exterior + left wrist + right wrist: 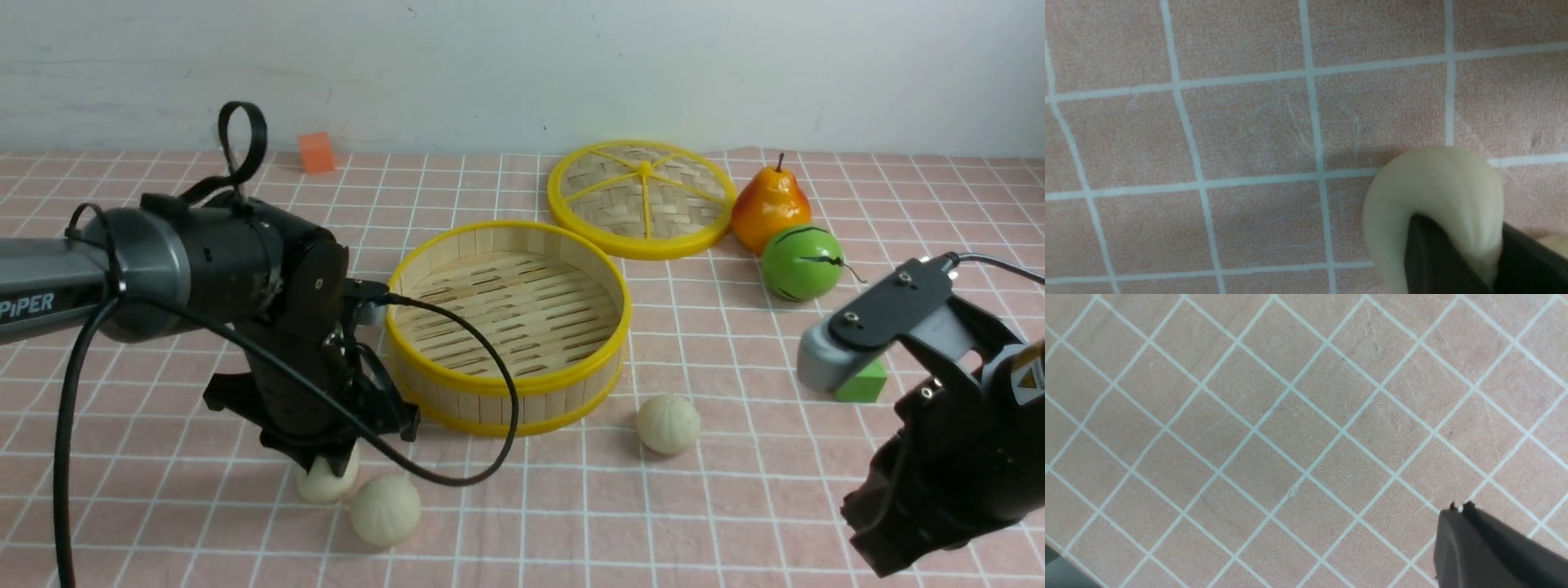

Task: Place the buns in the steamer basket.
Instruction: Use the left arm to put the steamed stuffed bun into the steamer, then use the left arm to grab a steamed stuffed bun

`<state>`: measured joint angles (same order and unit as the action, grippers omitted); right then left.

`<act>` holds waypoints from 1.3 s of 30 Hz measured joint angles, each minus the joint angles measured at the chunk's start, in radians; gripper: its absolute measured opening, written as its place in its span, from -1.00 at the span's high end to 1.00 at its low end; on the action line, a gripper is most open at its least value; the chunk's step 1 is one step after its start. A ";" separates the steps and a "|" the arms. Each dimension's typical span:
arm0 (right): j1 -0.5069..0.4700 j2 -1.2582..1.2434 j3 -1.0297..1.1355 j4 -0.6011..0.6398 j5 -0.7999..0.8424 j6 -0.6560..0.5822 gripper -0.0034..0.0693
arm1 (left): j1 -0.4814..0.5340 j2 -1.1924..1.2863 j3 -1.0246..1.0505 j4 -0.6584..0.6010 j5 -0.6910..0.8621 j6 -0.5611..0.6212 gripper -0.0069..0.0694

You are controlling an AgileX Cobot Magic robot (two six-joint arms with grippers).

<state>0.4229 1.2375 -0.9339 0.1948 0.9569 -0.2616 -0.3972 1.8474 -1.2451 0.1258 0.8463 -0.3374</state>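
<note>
The left tool is clenched on the first bun. Its dark fingers squeeze the soft ball out of round, low at the bench, just in front of the steamer basket on its left side. The second bun lies just beside the first; the third bun sits near the basket's front right wall. All three are outside the basket. The right tool hangs well apart to the right, tips pressed together.
</note>
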 joint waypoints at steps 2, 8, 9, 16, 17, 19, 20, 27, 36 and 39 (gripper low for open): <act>0.000 0.000 0.000 0.000 0.000 0.000 0.92 | 0.000 -0.012 -0.052 -0.007 0.049 0.022 0.72; 0.000 0.000 0.000 0.004 -0.036 0.000 0.91 | -0.005 -0.056 -0.306 -0.105 0.162 0.122 0.82; 0.000 0.000 0.000 0.009 -0.046 0.000 0.91 | -0.010 -0.057 -0.364 -0.131 0.162 0.141 0.82; 0.000 0.000 0.000 0.027 -0.052 0.000 0.89 | -0.064 0.056 -0.506 -0.117 0.090 0.162 0.81; 0.000 0.000 0.000 0.028 -0.048 0.000 0.89 | -0.066 0.083 -0.516 -0.109 0.087 0.157 0.79; 0.000 0.000 0.000 0.028 -0.029 0.000 0.88 | -0.064 0.162 -0.550 -0.081 0.090 0.123 0.68; 0.000 0.000 0.000 0.028 -0.025 0.000 0.88 | -0.062 0.177 -0.557 -0.078 0.090 0.120 0.67; 0.000 0.000 0.000 0.031 0.002 0.000 0.87 | -0.035 0.342 -0.651 -0.039 0.110 0.082 -0.09; 0.000 0.000 0.000 0.031 0.001 0.000 0.85 | -0.036 0.334 -0.761 -0.036 0.224 0.081 -0.61; 0.000 0.000 0.000 0.031 -0.002 0.000 0.85 | -0.036 0.281 -0.848 -0.036 0.313 0.085 -0.63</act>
<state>0.4229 1.2375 -0.9339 0.2254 0.9548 -0.2616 -0.4331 2.1279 -2.0933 0.0903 1.1593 -0.2525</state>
